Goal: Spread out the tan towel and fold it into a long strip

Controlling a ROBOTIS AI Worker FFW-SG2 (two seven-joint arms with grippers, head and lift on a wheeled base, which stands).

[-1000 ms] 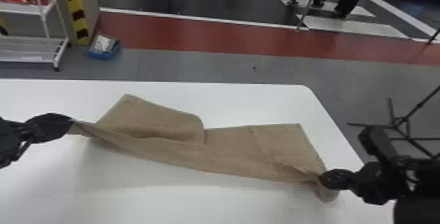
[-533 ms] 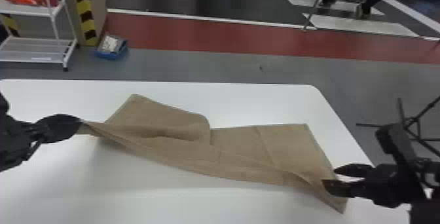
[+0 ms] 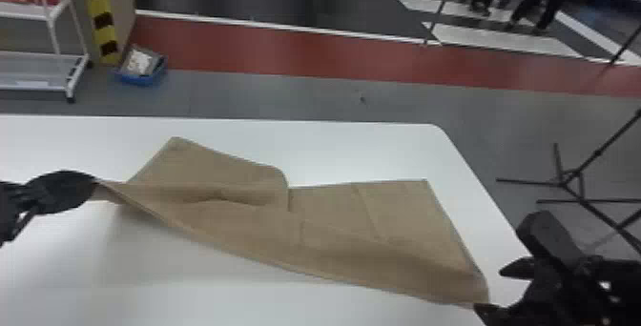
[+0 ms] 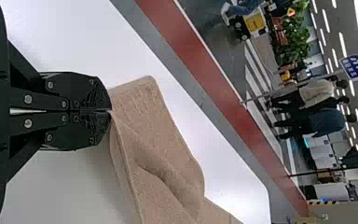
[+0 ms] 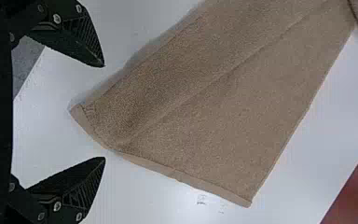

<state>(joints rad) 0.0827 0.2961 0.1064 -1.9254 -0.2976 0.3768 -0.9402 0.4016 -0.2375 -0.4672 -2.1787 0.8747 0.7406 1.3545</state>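
On the table lies the tan towel (image 3: 334, 249), its upper left part bunched with a raised fold and its right part flatter. At the towel's left corner my left gripper (image 3: 95, 184) is shut, holding that corner slightly raised. In the left wrist view, the left gripper (image 4: 110, 111) pinches the corner of the towel (image 4: 168, 172). My right gripper (image 3: 493, 289) stands open beside the towel's near right corner. The right wrist view has the right gripper (image 5: 104, 112) with fingers wide apart, and the corner of the towel (image 5: 205, 112) lies just beyond them, untouched.
The white table (image 3: 372, 151) has its rounded far right corner beyond the towel. Past it on the floor stand a black tripod (image 3: 567, 182), a blue bin (image 3: 140, 75) and a white shelf rack (image 3: 43, 72).
My right gripper has opened, let go of the towel's near right corner and drawn back to the right. That corner now lies flatter. The left gripper keeps its hold.
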